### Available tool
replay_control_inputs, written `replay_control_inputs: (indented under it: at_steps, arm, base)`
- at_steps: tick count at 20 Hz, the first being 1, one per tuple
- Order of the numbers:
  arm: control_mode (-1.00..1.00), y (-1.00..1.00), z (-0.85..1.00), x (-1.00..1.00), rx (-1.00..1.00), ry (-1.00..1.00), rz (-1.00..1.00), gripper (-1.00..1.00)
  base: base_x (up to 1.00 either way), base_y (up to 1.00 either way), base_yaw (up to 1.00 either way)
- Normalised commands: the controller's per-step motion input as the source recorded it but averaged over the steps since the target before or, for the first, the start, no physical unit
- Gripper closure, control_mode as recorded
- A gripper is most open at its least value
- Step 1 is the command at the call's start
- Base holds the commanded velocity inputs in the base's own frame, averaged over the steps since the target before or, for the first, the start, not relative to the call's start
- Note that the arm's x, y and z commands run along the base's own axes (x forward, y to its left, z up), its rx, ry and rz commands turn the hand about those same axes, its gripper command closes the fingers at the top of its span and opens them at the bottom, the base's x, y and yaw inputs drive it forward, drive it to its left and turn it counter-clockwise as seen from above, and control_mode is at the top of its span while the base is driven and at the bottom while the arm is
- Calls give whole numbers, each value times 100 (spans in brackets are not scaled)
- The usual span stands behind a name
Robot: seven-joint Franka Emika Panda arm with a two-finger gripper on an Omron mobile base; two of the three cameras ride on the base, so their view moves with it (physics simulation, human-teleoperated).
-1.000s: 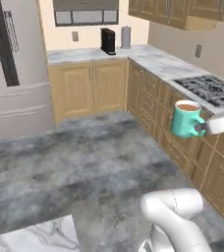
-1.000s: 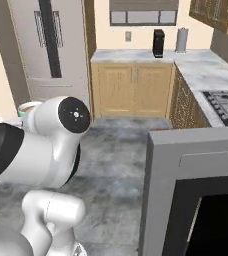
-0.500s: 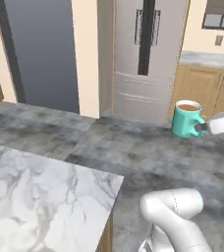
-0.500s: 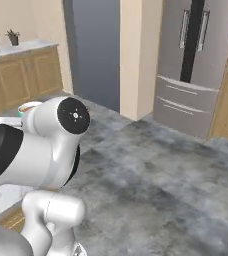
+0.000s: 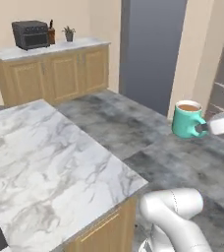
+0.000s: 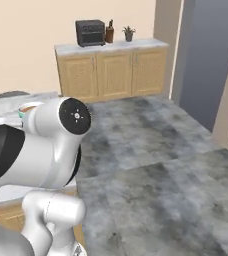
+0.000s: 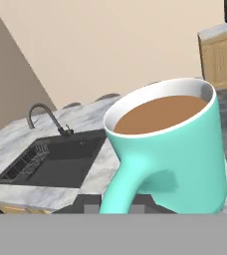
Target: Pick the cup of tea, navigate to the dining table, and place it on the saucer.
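Observation:
The cup of tea [image 5: 186, 122] is a teal mug full of brown liquid, held upright in the air over the grey floor. My gripper [image 5: 202, 129] comes in from the right and is shut on its handle. The hand view looks straight at the cup of tea [image 7: 175, 144], its handle pointing toward the camera with my gripper [image 7: 118, 204] closed around it. Past my arm in the right base view, the cup's rim [image 6: 28, 108] peeks out. The dining table and the saucer are out of view.
A marble-topped island [image 5: 45, 162] with wooden cabinet sides lies to the left, carrying a dark sink [image 7: 56, 159] and a faucet [image 7: 46, 117]. A wooden counter [image 5: 50, 69] with a black toaster oven [image 5: 30, 34] lines the far wall. A tall grey panel [image 5: 151, 49] stands behind the cup.
The whole scene has swung: the stove, then the fridge, have given way to the island and the far counter, so the base has turned. The cup stays in the same grip.

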Motion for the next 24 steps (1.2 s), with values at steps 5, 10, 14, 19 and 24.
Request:
replay_control_inputs:
  at_steps: [5,10,14,19,24]
  arm:
    - [100,0,0,0,0,0,0,100]
    - [100,0,0,0,0,0,0,100]
    - [100,0,0,0,0,0,0,100]
    - [100,0,0,0,0,0,0,100]
    - [100,0,0,0,0,0,0,100]
  base:
    - [54,-44,77]
    - [66,-50,67]
    - [38,-36,45]
    - [19,-13,16]
    - [6,-11,16]
